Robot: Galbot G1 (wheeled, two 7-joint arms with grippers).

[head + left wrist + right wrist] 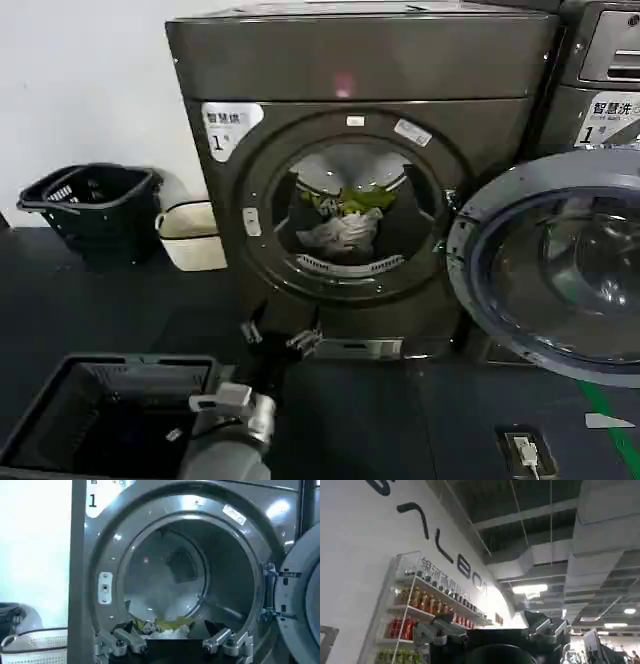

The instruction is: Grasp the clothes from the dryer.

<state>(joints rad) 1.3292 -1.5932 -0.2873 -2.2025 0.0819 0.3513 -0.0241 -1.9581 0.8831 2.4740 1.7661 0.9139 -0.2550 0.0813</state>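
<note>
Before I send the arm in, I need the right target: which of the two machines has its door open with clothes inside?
The dark grey-bronze dryer directly ahead, its door swung right, clothes in the drum; the left gripper hovers below its porthole.

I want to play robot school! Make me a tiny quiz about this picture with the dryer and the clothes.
1. True or false: the dryer door is shut.
2. Where are the clothes right now? A) in the grey basket B) inside the dryer's drum C) on the floor
3. Fill in: the left gripper hangs just below the round opening, open and holding ____.

Key: 1. False, the door is swung open to the right. 2. B. 3. nothing. The right gripper points up toward a ceiling, away from the dryer.
</note>
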